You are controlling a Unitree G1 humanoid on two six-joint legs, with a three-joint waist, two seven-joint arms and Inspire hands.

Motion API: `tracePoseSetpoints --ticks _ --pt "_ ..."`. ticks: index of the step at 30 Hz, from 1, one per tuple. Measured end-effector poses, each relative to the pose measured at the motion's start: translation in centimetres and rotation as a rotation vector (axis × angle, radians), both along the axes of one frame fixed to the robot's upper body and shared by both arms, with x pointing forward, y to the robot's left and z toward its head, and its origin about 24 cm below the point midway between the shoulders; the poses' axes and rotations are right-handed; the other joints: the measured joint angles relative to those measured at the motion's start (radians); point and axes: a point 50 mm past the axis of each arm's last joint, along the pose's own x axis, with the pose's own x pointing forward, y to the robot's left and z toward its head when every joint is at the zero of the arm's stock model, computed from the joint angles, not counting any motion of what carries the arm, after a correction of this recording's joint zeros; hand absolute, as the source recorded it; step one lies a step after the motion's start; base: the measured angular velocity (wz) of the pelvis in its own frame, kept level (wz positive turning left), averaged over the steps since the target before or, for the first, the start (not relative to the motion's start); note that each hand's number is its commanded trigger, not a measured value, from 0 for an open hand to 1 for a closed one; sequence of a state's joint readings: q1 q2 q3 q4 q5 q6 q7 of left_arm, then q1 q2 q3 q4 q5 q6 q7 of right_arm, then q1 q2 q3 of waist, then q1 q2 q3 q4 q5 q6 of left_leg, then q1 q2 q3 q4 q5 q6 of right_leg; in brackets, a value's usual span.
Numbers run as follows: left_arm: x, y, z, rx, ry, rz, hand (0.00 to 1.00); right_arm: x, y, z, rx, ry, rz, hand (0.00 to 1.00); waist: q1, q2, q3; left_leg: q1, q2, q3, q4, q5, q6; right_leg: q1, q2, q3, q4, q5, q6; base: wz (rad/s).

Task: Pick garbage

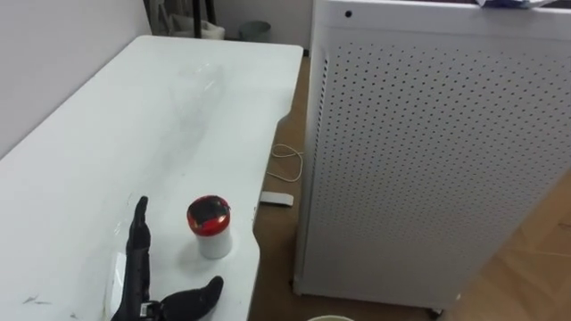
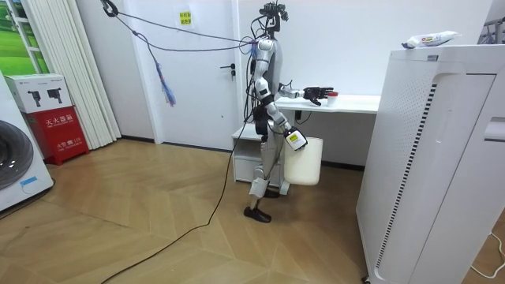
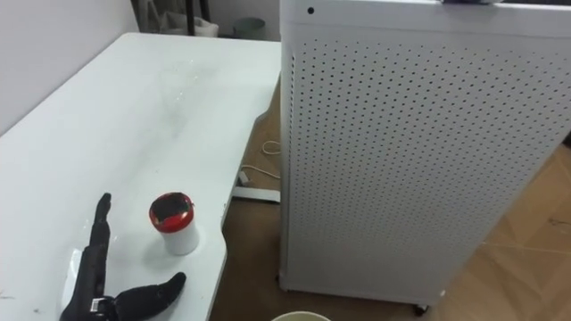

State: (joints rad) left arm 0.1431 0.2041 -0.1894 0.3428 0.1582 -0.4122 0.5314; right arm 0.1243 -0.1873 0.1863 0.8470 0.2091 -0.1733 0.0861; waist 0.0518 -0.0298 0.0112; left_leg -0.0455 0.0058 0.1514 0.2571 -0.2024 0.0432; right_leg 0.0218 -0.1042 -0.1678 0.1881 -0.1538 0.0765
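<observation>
Standing on one white table [image 1: 134, 116], one red-lidded cup [image 1: 210, 227]; beside, one left hand [image 1: 136, 272], fingers [image 1: 138, 234] wide, empty.

A white table [image 1: 107, 160] runs along the wall, and just beside its edge stands a tall white cabinet [image 1: 428, 152] with perforated sides, on small feet on the wooden floor [image 2: 142, 221]. A white table foot [image 1: 277, 198] and a loop of thin white cable [image 1: 287, 159] lie on the floor in the gap between them. In the room view a tube [image 2: 430, 38] lies on top of the cabinet, a white door [image 2: 201, 71] is shut behind the table's near end, and at the room view's left a red box [image 2: 59, 134] carrying a white box [image 2: 43, 91] stands between pale curtains [image 2: 71, 71] and a washing machine [image 2: 16, 162].
</observation>
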Motion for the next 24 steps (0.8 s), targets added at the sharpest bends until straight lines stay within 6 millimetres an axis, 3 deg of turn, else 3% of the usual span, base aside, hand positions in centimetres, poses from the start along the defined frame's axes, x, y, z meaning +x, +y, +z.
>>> tracePoseSetpoints --ticks 6,16,24 --pt "0.0 0.2 -0.3 -0.058 0.027 0.019 0.0 0.2 0.3 0.1 0.006 -0.011 0.016 1.0 -0.002 0.0 -0.0001 0.003 0.001 0.003 -0.003 0.0 0.0 0.0 0.0 0.0 0.0 0.0 0.0 -0.01" --pt "0.0 0.2 -0.7 -0.136 0.055 0.045 0.0 0.2 1.1 0.2 0.024 -0.021 0.027 1.0 -0.035 0.0 -0.0001 0.009 0.001 0.009 -0.007 0.0 0.0 -0.001 0.0 0.001 0.0 0.0 0.0 0.0" --pt "1.7 -0.3 0.4 -0.141 0.014 0.031 0.0 -0.1 1.6 -0.1 0.034 0.001 0.028 1.0 -0.053 0.009 0.0015 0.008 0.002 0.011 -0.006 0.0 0.0 -0.003 0.0 0.001 0.001 0.0 0.0 0.0"
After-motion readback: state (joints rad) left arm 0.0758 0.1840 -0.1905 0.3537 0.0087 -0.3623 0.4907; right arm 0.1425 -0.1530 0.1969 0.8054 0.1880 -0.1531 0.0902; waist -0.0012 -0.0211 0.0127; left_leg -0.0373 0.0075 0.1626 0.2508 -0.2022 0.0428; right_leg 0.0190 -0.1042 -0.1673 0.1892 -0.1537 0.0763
